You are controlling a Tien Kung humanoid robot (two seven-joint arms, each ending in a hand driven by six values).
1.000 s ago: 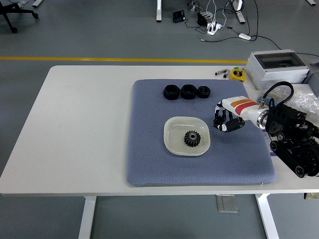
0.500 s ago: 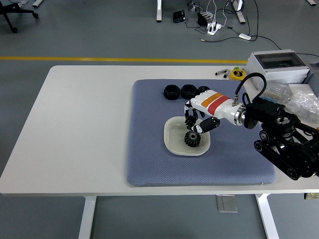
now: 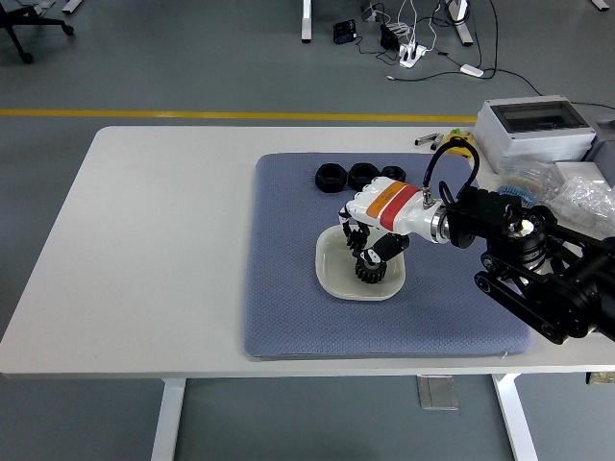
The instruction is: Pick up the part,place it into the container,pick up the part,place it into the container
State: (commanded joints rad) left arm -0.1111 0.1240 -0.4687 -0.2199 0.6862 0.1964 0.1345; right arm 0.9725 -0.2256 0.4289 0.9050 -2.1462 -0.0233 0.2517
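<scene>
A white table (image 3: 144, 250) fills the view, its near edge along the bottom. On its right half lies a blue-grey mat (image 3: 288, 307). Near the middle of the mat sits a shallow, pale dish (image 3: 332, 274) — the container — and inside it rests a dark gear (image 3: 373, 270), toward the dish's right side.

The right hand (image 3: 370, 240) comes in from the right on a black arm (image 3: 538, 269), its white back marked with orange and red stripes. It hangs low over the dish with fingers (image 3: 353, 236) curled around a second gear, above the one in the dish.

Farther back on the mat, just behind the hand, stands a row of black nut-shaped parts (image 3: 348, 176) — two show plainly, a third is partly hidden by the hand.

Beyond the mat, at the table's far right, sit a yellow tape measure (image 3: 460, 144), a grey box with a clear lid (image 3: 533, 127), and some clear plastic bags (image 3: 581, 192). Cables (image 3: 413, 43) lie on the floor behind.
</scene>
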